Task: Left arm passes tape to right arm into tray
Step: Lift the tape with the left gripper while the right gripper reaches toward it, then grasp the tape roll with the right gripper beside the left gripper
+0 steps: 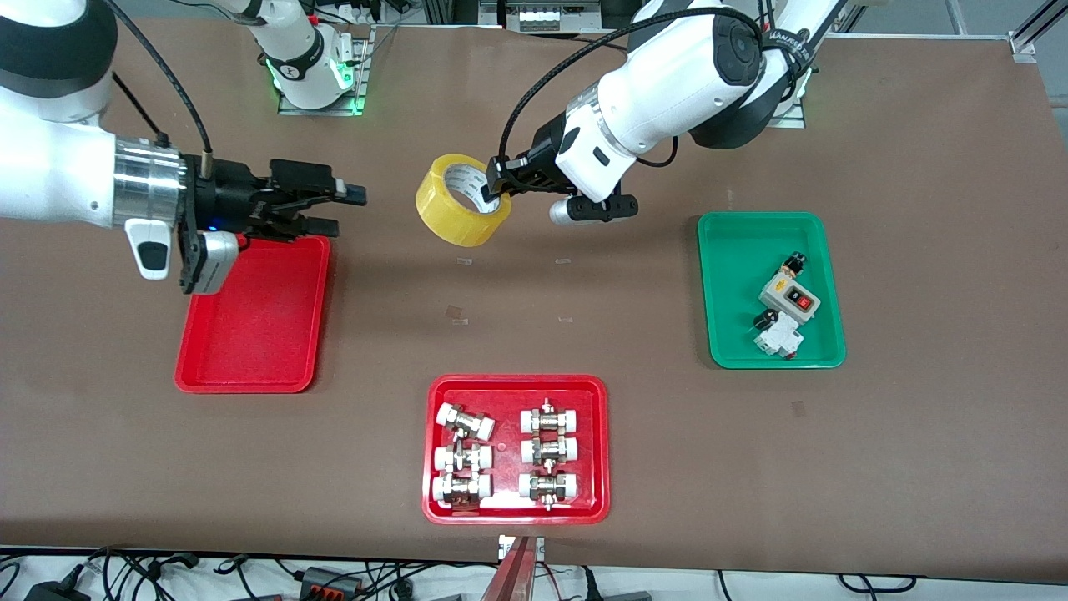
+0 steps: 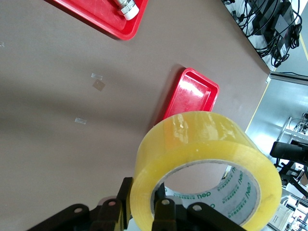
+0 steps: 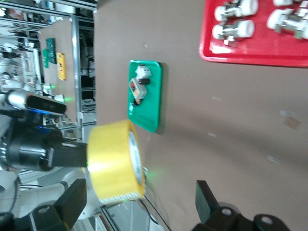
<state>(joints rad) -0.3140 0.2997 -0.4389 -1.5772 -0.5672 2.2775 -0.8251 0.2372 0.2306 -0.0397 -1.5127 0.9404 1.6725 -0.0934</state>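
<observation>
Tape [image 1: 463, 200] is up in the air over bare worktop [image 1: 584, 317], held by the left end effector [image 1: 499, 185], whose fingers are pinched on the roll's wall, one finger inside the white core and one outside on the yellow. It hangs between the two arms, above the stretch of worktop that lies between the plain red tray [image 1: 250, 321] and the green tray [image 1: 772, 288]. Right end effector [image 1: 334, 209] hovers over the rim of the plain red tray at the edge toward the robots' bases, fingers spread w/ a clear gap, pointed at the roll but well apart from it. Step in hand, as I read it: the handover approach, w/ the left arm presenting the roll and the right arm lined up to take it, grasp not yet made. Next move prob. calls for closing that gap so the right fingers straddle a free part of the wall, away from the left fingers, then clamp before the left lets go; after that only a short trip to the tray under it. Orientation: roll is tilted, not flat. Its axis, the short way through the core, runs roughly level and skewed, core opening facing the left arm's wrist and partly up; the yellow outer band faces the right end effector, as the right wrist view [image 3: 115, 163] also shows. The red tray of fittings [image 1: 516, 449] plays no part.
</observation>
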